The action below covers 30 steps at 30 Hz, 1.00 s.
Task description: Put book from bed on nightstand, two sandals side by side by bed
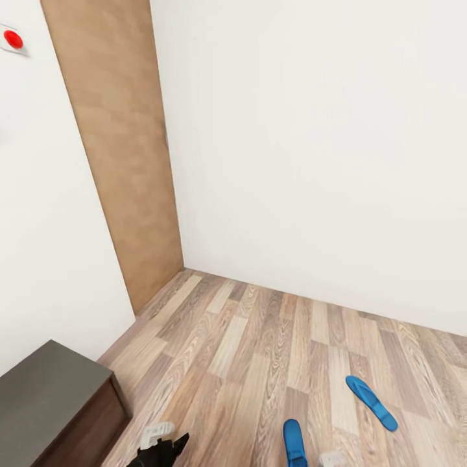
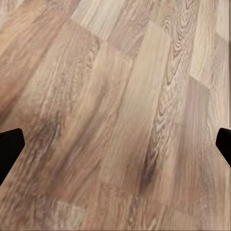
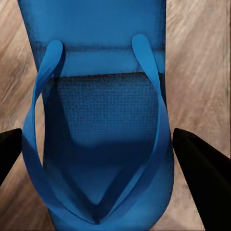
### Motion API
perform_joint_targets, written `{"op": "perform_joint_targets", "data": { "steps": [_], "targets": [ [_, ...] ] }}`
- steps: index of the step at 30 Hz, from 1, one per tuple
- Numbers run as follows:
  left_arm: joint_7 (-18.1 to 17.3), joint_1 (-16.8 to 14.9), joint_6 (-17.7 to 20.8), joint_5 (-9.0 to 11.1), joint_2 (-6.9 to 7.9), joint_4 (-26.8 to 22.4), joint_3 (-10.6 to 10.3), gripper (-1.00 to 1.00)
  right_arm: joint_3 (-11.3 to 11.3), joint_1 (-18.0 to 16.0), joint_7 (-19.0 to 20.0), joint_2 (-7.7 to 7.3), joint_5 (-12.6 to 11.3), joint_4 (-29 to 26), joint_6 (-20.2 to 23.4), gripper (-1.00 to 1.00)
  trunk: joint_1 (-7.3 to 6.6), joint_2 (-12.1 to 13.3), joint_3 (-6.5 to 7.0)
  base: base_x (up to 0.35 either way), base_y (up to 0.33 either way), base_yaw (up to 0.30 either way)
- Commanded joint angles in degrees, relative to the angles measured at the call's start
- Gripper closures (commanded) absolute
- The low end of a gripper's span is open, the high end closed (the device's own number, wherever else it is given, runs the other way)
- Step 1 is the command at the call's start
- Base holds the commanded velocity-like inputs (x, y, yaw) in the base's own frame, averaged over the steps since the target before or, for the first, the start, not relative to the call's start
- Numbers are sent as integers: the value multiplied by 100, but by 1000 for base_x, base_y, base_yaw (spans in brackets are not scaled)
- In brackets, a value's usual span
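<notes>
Two bright blue sandals lie on the wood floor. One sandal [image 1: 371,402] rests at the lower right, apart from the other sandal [image 1: 294,443] at the bottom edge. In the right wrist view that sandal [image 3: 101,110] lies strap-up between the dark fingers [image 3: 202,178] of my right gripper [image 3: 103,168], which is closed on its sides and holds it. My left gripper [image 1: 162,449] hangs low beside the nightstand [image 1: 52,395]; its fingertips [image 2: 9,144] stand wide apart over bare floor, open. The book and the bed are out of view.
A white wall meets the plank floor [image 1: 259,350] ahead. A tan wooden door [image 1: 123,162] stands at the left corner, and a red button [image 1: 13,39] sits on the left wall. The nightstand's corner is near my left arm.
</notes>
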Motion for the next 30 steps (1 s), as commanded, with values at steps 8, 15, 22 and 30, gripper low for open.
{"op": "perform_joint_targets", "data": {
  "steps": [8, 15, 22, 30],
  "targets": [
    [-10, -3, -30, 44, 6, 5, -44, -100, -38, -5, 12, 0, 7, 7, -12, 100, 2, -2, -5, 322, 0, -144],
    [-10, -3, -30, 44, 6, 5, -43, -100, -38, -5, 11, 0, 7, 7, -12, 100, 2, -2, -5, 322, 0, -5],
    [-10, -3, -30, 44, 6, 5, -43, -100, -38, -5, 11, 0, 7, 7, -14, 100, 2, -2, -5, 322, 0, 0],
    [-10, -3, -30, 44, 5, 5, -45, -100, -38, -5, 10, 0, 7, 7, -12, 100, 2, -2, -5, 322, 0, 0]
  ]
}}
